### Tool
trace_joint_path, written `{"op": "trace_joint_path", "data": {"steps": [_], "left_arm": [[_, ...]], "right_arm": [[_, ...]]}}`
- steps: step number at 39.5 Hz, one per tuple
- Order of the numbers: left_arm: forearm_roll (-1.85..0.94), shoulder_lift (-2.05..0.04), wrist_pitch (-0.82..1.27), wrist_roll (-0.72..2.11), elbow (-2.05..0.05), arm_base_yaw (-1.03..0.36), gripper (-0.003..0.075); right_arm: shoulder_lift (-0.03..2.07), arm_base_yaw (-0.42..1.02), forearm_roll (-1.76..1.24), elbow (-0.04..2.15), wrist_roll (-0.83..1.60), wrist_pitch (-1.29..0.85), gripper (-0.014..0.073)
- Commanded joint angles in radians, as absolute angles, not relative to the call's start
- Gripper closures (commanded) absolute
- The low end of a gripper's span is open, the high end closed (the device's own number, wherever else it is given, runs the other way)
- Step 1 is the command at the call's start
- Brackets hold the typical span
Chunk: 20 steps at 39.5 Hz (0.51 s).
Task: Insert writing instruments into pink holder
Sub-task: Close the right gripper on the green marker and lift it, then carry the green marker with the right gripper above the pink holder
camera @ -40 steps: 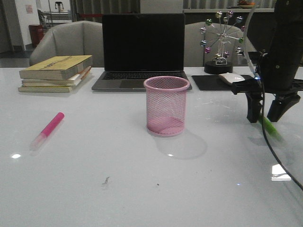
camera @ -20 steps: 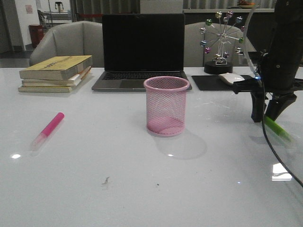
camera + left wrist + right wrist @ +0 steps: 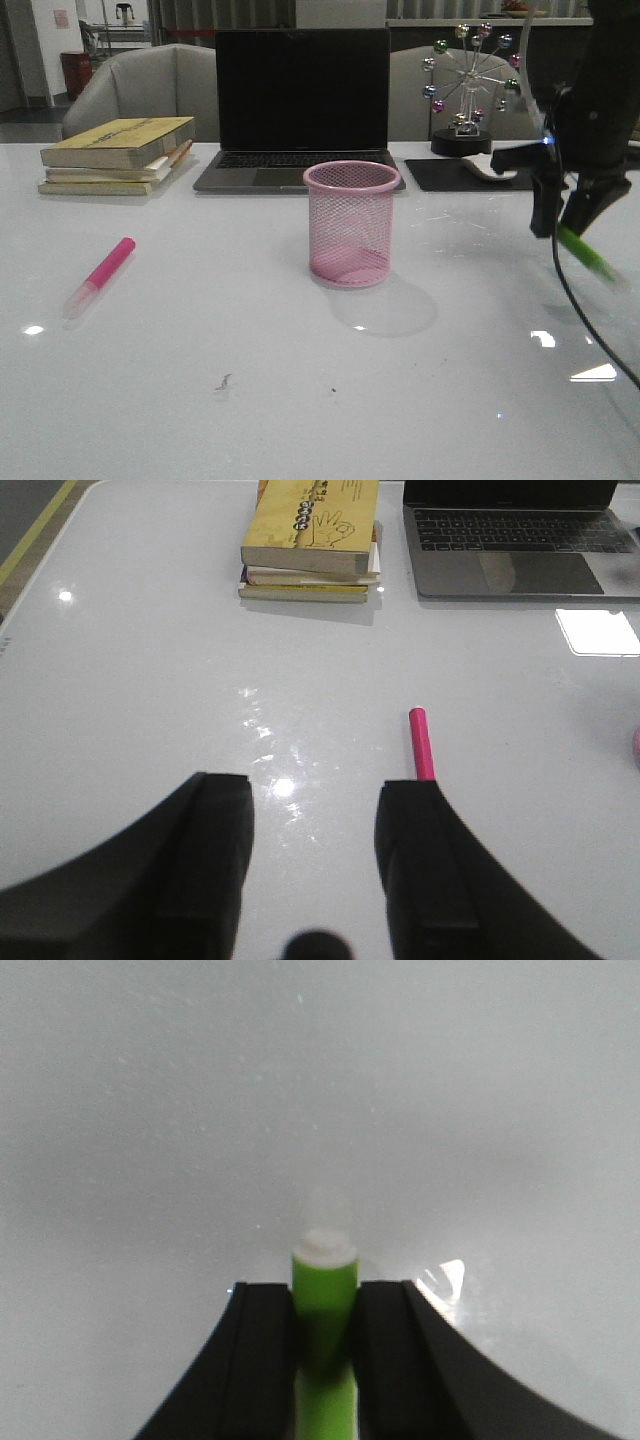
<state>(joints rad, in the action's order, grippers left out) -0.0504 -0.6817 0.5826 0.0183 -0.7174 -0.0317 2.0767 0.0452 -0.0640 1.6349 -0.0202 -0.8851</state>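
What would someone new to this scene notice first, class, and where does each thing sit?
The round pink wire-mesh cup stands alone mid-table, in front of the open black laptop. At the right, the right hand is shut on a lime green highlighter marker, held tilted off the white table. A bright pink highlighter marker lies at the left, ahead of the open left hand.
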Motion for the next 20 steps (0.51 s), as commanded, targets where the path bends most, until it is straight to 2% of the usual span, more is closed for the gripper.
{"op": "trace_joint_path", "data": {"steps": [1,13,20], "left_arm": [[-0.055,-0.685,0.510,0.012,-0.751,-0.033,0.0346],[-0.055,-0.685,0.510,0.012,-0.751,-0.033,0.0346],[-0.055,-0.685,0.510,0.012,-0.751,-0.033,0.0346]], "right_arm": [[1.917,0.053,-0.070,1.663,-0.016,-0.807,0.0571],[1.688,0.097,-0.070,1.657,-0.016,-0.677,0.0571],[1.590,0.149,-0.070,1.593,-0.016,-0.479,0.0571]]}}
